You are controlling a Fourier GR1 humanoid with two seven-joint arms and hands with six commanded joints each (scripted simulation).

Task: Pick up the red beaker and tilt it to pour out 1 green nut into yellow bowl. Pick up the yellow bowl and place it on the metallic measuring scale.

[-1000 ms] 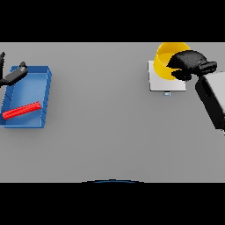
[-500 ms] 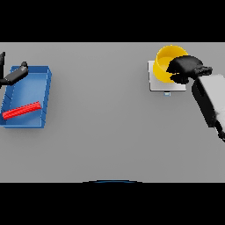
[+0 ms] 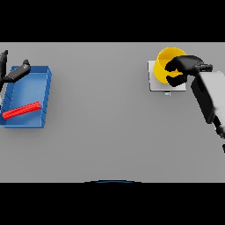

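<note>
Far right of the grey table (image 3: 110, 132): the robot's right hand (image 3: 186, 67) sits over the yellow bowl (image 3: 165, 61), fingers curled round the bowl's right rim and wrapped on it, w/ the white-and-grey forearm (image 3: 208, 94) running back toward the near right edge. The bowl stands on the metallic measuring scale (image 3: 154, 83) — a pale square plate, its left and near edges showing from under the bowl, and a small tab poking out at the near side. Whether anything lies inside the bowl can't be told from here (the hand covers much of it).

Far left: a blue tray (image 3: 37, 99) w/ raised walls, holding a red bar-shaped object (image 3: 21, 110) lying tilted across its near half. The left hand (image 3: 11, 72) shows at the tray's far-left corner by the scene's edge, dark fingers spread and fairly straight — holding nothing, one finger reaching over the tray's far wall. The two hands are well apart, w/ bare table between.
</note>
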